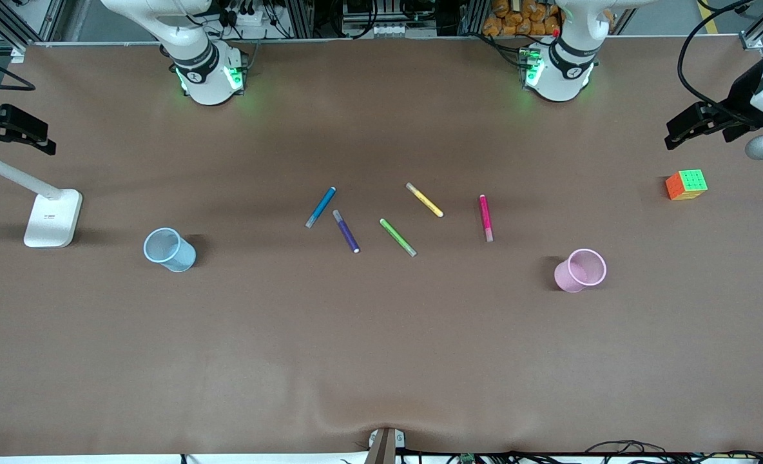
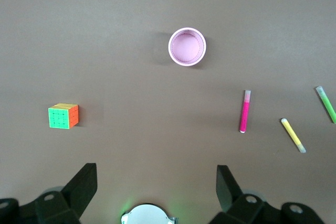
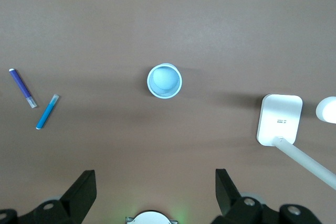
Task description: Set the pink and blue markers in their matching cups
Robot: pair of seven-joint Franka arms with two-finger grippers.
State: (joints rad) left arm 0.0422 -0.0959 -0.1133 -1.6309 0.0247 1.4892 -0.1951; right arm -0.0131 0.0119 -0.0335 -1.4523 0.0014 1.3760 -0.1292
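Five pens scattered in a loose row mid-table, none yet touched by either arm, so sorting not yet begun by the look of it. Blue marker [image 1: 321, 207] lying flat at the right arm's end of that row, just beside the dark purple pen [image 1: 346, 231], grey tip pointing toward the front camera; blue cup [image 1: 169, 249] standing upright well apart from it, farther toward the right arm's end and a little nearer the camera, mouth open and empty. Pink marker [image 1: 486, 218] lying at the left arm's end of the row, near the pink cup [image 1: 580, 270], also upright and empty: each colour apparently set on the side of the arm best placed to reach it. Green pen [image 1: 397, 237] and yellow pen [image 1: 424, 200] lying between as distractors. Left gripper [image 2: 156, 182] raised high over the table near the Rubik's cube [image 1: 686, 184], fingers spread wide and holding nothing. Right gripper [image 3: 155, 184] likewise raised near the white lamp base [image 1: 53, 218], fingers released and empty.
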